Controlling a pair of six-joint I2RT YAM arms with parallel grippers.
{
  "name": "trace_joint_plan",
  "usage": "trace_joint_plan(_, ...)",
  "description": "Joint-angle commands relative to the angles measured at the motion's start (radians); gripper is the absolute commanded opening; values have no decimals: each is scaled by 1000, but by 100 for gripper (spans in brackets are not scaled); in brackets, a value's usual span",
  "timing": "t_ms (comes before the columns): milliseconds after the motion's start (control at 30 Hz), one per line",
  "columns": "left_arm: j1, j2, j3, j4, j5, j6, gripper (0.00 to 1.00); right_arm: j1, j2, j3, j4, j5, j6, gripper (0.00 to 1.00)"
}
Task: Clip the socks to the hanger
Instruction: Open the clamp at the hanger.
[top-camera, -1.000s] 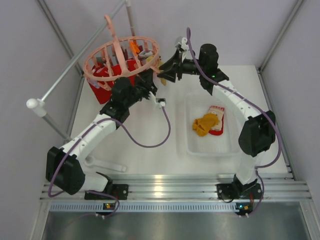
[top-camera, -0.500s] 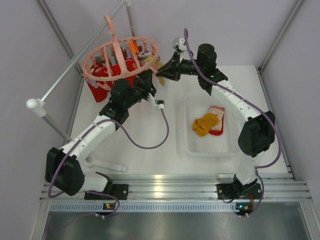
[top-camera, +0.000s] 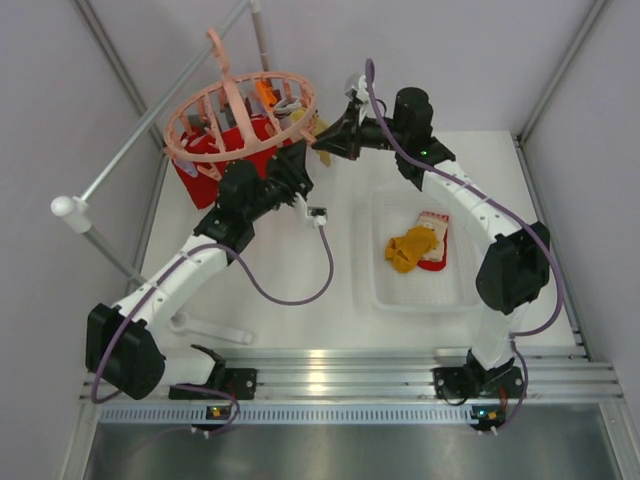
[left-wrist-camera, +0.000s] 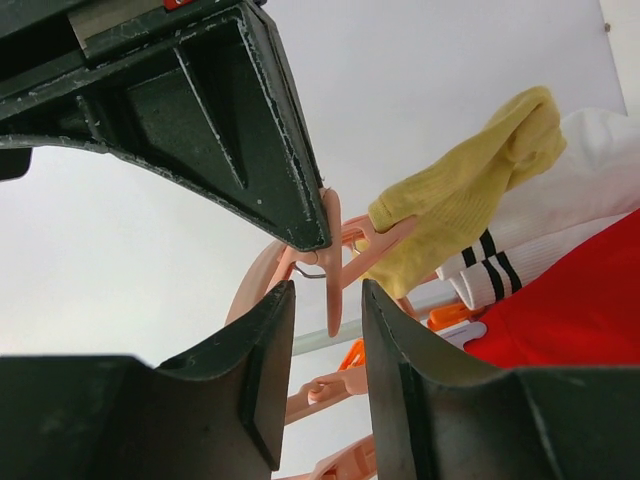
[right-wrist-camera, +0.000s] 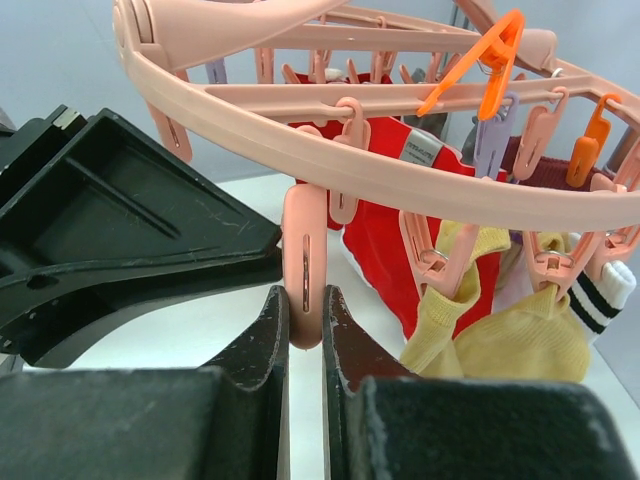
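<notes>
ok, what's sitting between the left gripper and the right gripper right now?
One salmon-pink clip peg of the hanger. Right wrist view: the right gripper is shut on it, the left gripper close beside.

2 socks (top-camera: 415, 245) in tray (top-camera: 420, 292) R; hanger (top-camera: 232, 90) back-L over table (top-camera: 300, 320).

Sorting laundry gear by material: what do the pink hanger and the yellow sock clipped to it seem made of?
The hanger looks like moulded plastic: smooth, faintly glossy, with rounded edges. The yellow sock looks like soft knitted fabric: matte, finely textured, hanging in limp folds; which fibre cannot be told.
</notes>
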Motion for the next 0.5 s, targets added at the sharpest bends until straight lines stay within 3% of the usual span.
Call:
trace_joint_plan(0,-3,-44,14,-22,32,23,39,8,-10,19,43,8,-21,0)
trace_joint_plan(467,-2,-12,69,-1,17,39,49,8,-13,11,28,5,-45,0)
